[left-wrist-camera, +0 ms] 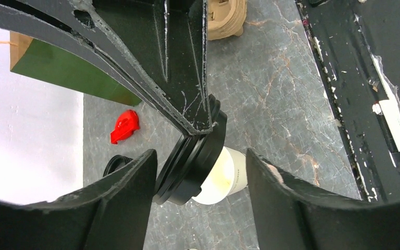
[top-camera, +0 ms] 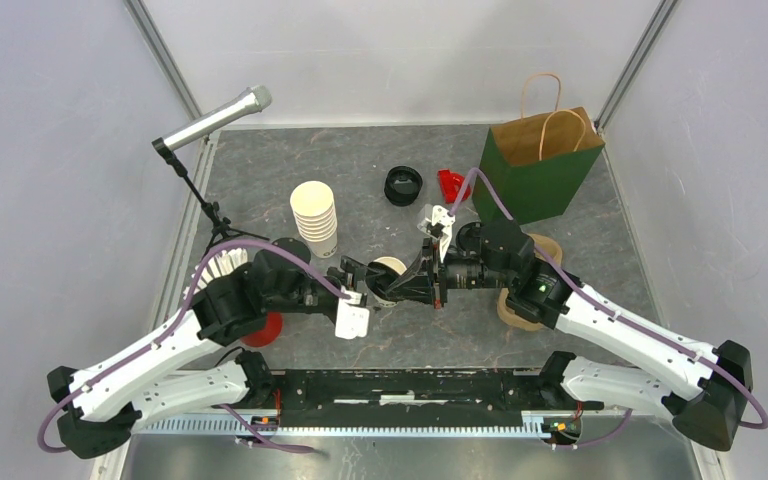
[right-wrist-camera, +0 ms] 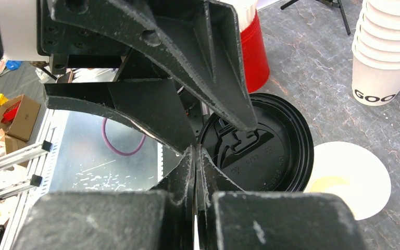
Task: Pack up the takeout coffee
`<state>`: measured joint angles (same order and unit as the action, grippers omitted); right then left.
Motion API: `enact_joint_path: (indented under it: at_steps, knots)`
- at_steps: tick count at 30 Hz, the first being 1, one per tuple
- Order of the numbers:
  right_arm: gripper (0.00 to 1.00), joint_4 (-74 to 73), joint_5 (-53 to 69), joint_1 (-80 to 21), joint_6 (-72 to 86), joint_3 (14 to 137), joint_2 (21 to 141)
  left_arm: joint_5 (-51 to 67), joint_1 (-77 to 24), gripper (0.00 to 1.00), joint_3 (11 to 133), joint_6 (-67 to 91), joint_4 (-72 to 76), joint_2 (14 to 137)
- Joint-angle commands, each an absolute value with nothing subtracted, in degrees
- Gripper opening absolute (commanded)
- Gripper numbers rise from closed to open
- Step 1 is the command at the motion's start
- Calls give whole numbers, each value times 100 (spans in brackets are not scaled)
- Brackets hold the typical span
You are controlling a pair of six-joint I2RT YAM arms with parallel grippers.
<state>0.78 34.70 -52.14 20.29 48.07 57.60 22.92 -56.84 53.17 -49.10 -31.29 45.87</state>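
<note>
Right pincer is clenched on the rim of a black lid, held tilted partly over the open cup mid-bench. Level the lid, centre it, then press evenly. Left pincer straddles the lid; whether it grips, I cannot tell.

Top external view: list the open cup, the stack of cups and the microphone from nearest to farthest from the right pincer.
From the right pincer, shut on a black lid:
1. Open cup, right at its tips.
2. Stack of cups, farther back and to the left.
3. Microphone, over the far left corner.
</note>
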Motion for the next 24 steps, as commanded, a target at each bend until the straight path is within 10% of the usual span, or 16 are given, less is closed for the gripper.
enact_joint_path:
  at_steps: [1,15,24]
  knots:
    - [0,263,3564,-5243,2003,4766,5645,2507,-5658,65,5559,-5125,-3183,4617]
    - [0,233,3481,-5247,1846,4737,5600,2542,-5660,28,5949,-4929,-3690,4949]
    - [41,105,2792,-5247,1791,4734,5110,2079,-5660,25,5489,-3383,-2608,4674]
